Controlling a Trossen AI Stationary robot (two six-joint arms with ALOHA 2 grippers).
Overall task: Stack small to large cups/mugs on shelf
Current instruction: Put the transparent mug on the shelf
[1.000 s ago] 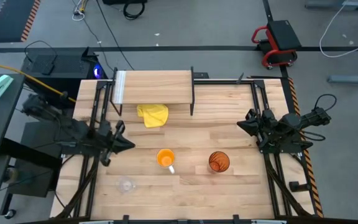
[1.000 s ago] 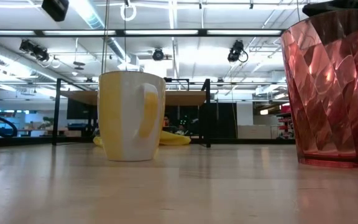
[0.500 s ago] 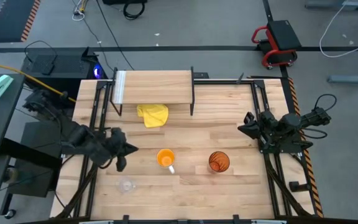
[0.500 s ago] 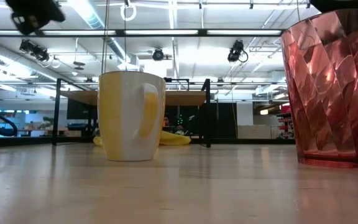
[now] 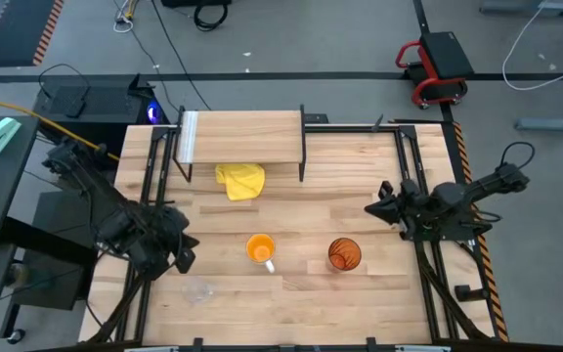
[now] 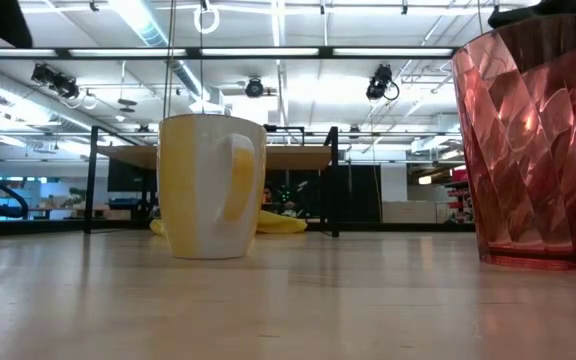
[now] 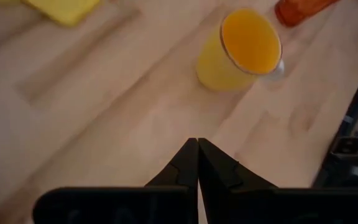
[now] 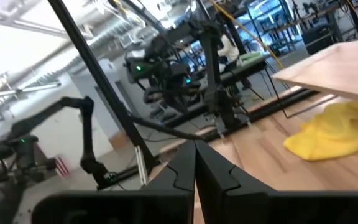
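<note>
We see three vessels on the bench [image 5: 379, 293], all upright and well apart from one another. The mug [image 5: 259, 249] is orange-yellow with a white handle that points toward the near edge; its inside shows bare orange in the left wrist view [image 7: 248, 40]. From table height it reads as a pale yellow cylinder [image 6: 211, 186]. The tumbler [image 5: 344, 254] stands to the mug's right, amber-brown and translucent from above, reddish and faceted in the low view [image 6: 528, 140]; we can make out nothing in it. The glass [image 5: 197, 289] is small and clear, faint against the wood near the front-left corner, and we cannot tell what, if anything, is in it.

The shelf [image 5: 247, 137] stands at the back of the bench, a light-wood board on thin black legs with a whitish strip along its left end, and nothing stands on top of it. A yellow cloth [image 5: 240, 181] lies crumpled at its front edge.

The left gripper [image 5: 184, 256] hangs over the bench left of the mug and behind the glass, fingers pressed together, grasping nothing. The right gripper [image 5: 371, 209] waits at the right, fingers likewise clenched.
</note>
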